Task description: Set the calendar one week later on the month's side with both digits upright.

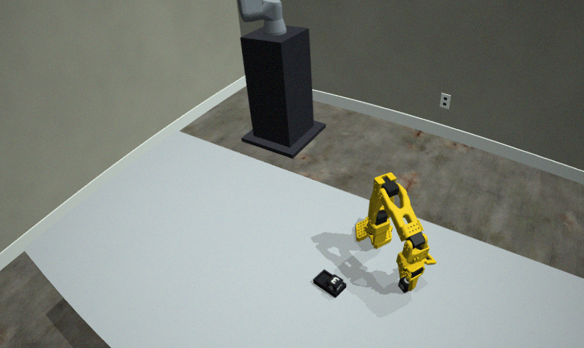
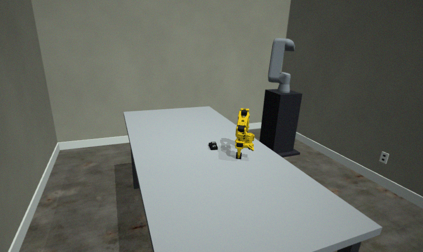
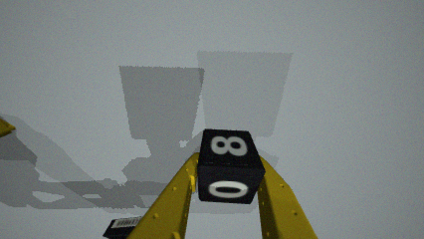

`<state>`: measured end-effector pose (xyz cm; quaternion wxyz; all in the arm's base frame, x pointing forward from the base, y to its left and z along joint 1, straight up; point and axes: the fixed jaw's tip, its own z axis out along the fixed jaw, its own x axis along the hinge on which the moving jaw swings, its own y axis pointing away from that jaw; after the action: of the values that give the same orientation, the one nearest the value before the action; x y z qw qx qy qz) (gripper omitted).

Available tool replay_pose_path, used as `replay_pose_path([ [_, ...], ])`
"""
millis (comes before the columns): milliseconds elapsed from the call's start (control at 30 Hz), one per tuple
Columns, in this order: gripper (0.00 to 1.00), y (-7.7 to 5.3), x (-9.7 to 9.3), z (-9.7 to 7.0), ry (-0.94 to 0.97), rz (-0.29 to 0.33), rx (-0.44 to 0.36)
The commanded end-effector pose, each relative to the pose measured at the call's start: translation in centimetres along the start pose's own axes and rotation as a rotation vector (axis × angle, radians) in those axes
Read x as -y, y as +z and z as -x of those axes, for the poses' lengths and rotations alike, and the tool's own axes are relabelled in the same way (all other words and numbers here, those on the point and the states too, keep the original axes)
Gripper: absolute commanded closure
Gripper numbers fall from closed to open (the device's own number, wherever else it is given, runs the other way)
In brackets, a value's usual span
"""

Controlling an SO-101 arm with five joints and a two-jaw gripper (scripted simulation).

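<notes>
My gripper (image 3: 226,194) is shut on a black number cube (image 3: 230,165) down at the table top; the cube shows a 0 on its top face and an 8 on the face toward the wrist camera. In the top view the gripper (image 1: 405,284) points down, to the right of the black calendar tray (image 1: 325,283). A second cube (image 1: 335,281) showing a 3 stands in the right end of the tray; the tray's left half holds nothing. The tray's edge (image 3: 121,228) shows at the bottom left of the wrist view. In the exterior view the tray (image 2: 213,147) lies left of the gripper (image 2: 238,156).
The yellow arm's base (image 1: 374,233) stands behind the gripper near the table's far edge. A grey robot on a black pedestal (image 1: 279,85) stands on the floor beyond the table.
</notes>
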<state>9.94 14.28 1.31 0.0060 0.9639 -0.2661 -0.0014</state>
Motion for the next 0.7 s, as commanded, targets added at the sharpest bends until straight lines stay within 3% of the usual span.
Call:
replay_pose_path([
  [0, 0.84, -0.56, 0.75, -0.07, 0.000, -0.038, -0.001],
  [367, 0.99, -0.56, 0.75, -0.07, 0.000, -0.038, -0.001],
  [667, 1.00, -0.65, 0.76, -0.07, 0.000, -0.038, -0.001],
])
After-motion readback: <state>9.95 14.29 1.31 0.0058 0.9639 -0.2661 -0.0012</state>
